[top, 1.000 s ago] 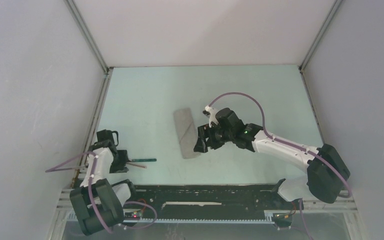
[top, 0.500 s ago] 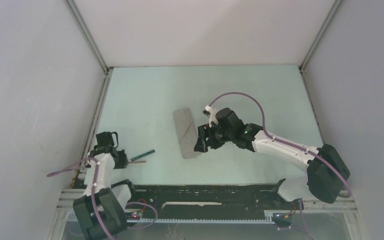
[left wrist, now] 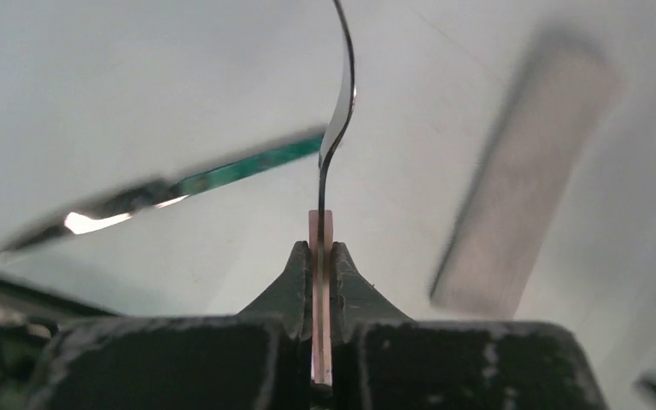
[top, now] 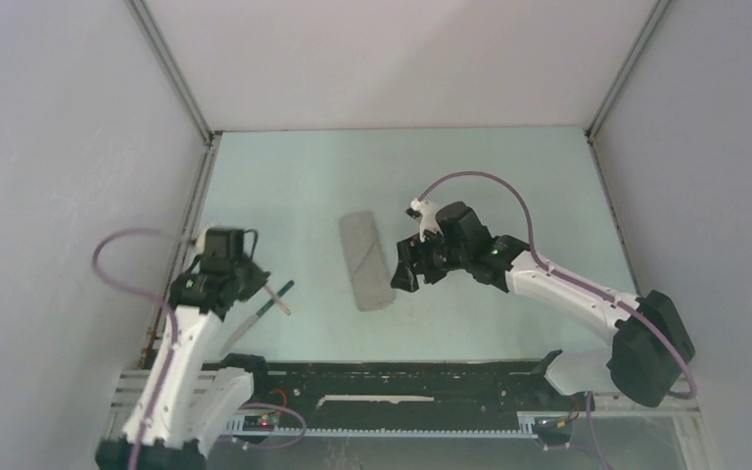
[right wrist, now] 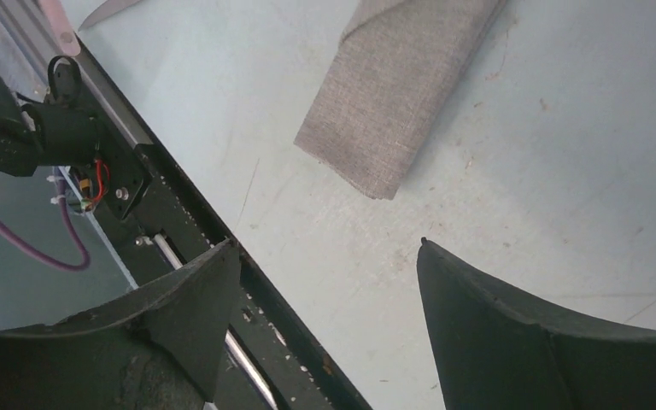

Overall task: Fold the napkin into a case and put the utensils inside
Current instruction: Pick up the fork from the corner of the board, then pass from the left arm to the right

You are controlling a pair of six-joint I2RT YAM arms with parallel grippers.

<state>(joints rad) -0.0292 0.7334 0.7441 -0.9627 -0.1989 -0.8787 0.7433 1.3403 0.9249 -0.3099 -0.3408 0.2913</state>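
left gripper (left wrist: 320,248) is clamped tight, jaws pressed together on a thin pinkish strip. a slim silver utensil (left wrist: 342,102) curves up and away from that strip, seen edge-on in the left wrist view. it is off the table (top: 499,176), gripped partway along. the green-handled utensil (left wrist: 248,166) crosses just behind it, blurred, green handle toward the silver one and shiny tip pointing left. in the top view the green handle (top: 282,291) sticks out right of the left gripper (top: 258,281), with a pale length running down-left from it. cannot tell if this piece is pinched too or only lying close.

the napkin is already folded into the case (top: 365,259), a narrow grey rectangle flat on the table near the middle, long axis running near to far and tilted slightly. it is well apart from the left gripper. the left wrist view shows the case (left wrist: 521,171) blurred at right.

right gripper (top: 403,277) has its jaws spread wide, with nothing between them, just right of the case's near end. in the right wrist view the gripper (right wrist: 329,248) frames bare table, and the case (right wrist: 401,94) lies beyond the fingertips, not touched, one corner flap folded over at its far-left edge. the black base rail (right wrist: 179,222) runs along the left.
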